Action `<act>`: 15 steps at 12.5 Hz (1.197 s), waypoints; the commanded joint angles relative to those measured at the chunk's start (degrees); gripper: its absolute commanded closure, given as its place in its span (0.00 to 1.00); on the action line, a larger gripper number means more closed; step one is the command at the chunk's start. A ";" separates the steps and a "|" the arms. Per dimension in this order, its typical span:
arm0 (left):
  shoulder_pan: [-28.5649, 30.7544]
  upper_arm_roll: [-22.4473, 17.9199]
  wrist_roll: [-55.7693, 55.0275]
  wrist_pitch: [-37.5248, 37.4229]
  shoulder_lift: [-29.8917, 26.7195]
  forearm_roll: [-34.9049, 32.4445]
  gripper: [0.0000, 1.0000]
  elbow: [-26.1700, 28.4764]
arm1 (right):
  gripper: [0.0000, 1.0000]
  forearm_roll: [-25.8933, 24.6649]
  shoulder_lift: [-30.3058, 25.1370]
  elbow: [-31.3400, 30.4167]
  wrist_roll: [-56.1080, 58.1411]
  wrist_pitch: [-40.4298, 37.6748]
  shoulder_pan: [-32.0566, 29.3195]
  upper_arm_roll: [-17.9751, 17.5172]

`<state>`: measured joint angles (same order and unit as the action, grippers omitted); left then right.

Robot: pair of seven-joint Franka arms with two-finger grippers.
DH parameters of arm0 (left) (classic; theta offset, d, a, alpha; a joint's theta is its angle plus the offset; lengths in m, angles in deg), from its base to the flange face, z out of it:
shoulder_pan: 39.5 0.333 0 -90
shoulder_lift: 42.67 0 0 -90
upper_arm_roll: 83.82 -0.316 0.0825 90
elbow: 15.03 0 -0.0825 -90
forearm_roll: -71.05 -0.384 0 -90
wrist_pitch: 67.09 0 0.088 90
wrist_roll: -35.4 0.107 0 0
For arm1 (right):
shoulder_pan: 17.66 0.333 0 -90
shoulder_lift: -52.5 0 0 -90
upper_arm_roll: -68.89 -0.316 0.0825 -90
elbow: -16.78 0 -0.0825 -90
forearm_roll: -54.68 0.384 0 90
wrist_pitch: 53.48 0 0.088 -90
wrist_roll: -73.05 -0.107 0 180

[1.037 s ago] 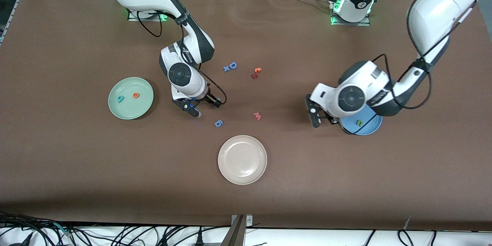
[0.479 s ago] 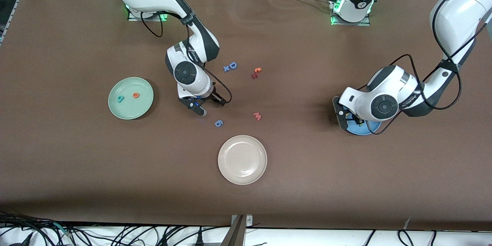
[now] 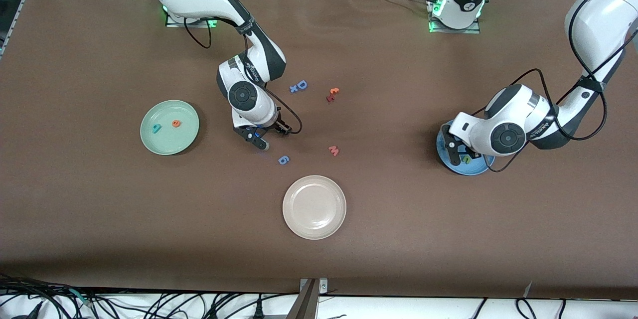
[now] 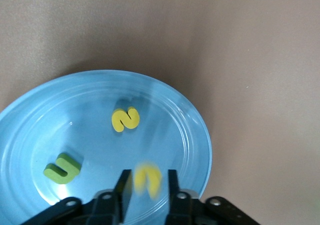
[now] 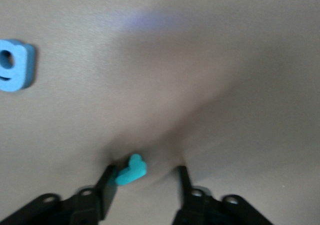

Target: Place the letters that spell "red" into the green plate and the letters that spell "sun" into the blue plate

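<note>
The blue plate (image 3: 481, 167) (image 4: 75, 115) holds a yellow "s" (image 4: 125, 119) and an olive-green "n" (image 4: 62, 168) (image 3: 466, 159). My left gripper (image 3: 458, 152) (image 4: 148, 174) hangs over this plate, open. A blurred yellow "u" (image 4: 147, 180) sits loose between its fingers. The green plate (image 3: 167, 145) holds a teal "d" (image 3: 156, 128) and an orange "e" (image 3: 176, 123). My right gripper (image 3: 262, 140) (image 5: 146, 172) is low over the table, open. The teal "r" (image 5: 131, 171) lies between its fingers, against one of them and apart from the other.
A blue "g" shape (image 3: 283, 160) (image 5: 12, 65) lies beside the right gripper, nearer the camera. Also on the table are a pink "w" (image 3: 333, 150), a blue "D" (image 3: 300, 85), a red and orange pair (image 3: 332, 94) and a cream-white plate (image 3: 314, 207).
The left gripper moved from beside the blue plate to over it and opened, letting go of the yellow "u". The right gripper shifted slightly and its fingers narrowed round the teal "r".
</note>
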<state>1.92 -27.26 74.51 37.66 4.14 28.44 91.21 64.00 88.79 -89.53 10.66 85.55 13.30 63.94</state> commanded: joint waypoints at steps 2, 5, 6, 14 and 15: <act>1.56 2.85 0.71 0.01 -0.76 -1.51 0.00 0.90 | 0.58 1.15 1.06 0.84 -0.11 0.28 0.68 0.29; 3.48 7.05 -0.16 -2.96 -0.76 -0.98 0.00 -0.33 | 0.76 1.15 1.15 0.75 -0.11 0.37 0.68 0.29; 4.36 8.90 -0.17 -3.59 -0.76 -0.72 0.00 -0.77 | 0.81 1.15 1.06 0.75 -0.11 0.37 0.68 0.20; -1.59 13.67 -7.52 -23.52 -0.76 9.11 0.00 -20.61 | 0.96 0.97 0.27 0.84 0.68 -0.33 0.59 0.55; -2.65 14.45 -11.03 -25.20 -0.76 10.52 0.00 -23.51 | 0.96 0.88 -1.04 0.93 0.86 -1.73 0.50 0.73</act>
<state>1.97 -13.26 68.40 16.72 3.53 36.42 73.36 64.02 88.76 -89.15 10.70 85.41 13.39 63.95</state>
